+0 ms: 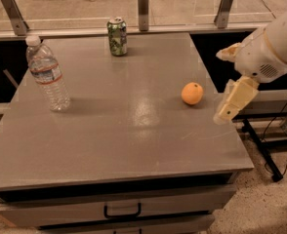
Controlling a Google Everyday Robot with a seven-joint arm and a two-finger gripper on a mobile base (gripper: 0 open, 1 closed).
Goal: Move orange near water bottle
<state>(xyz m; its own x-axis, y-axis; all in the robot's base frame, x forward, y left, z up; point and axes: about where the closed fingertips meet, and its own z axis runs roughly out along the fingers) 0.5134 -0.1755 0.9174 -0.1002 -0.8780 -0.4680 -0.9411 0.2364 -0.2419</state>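
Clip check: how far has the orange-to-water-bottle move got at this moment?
Done: nothing yet. The small round orange sits on the right side of the grey table, far from the tall clear plastic water bottle at the left. In hand: the gripper hangs just right of the orange, not touching it. Left: grasp, carry across, set down beside the bottle.

So the gripper (223, 114) is hung right at the grey table's (109, 145) right edge. Left of it, a soft glare (146, 112) is thrown across the top. Lower left, a drawer (119, 206) with a black handle is fitted. Behind it, metal posts (143, 9) are lined along a glass rail, and speckled floor (260, 204) is seen below.
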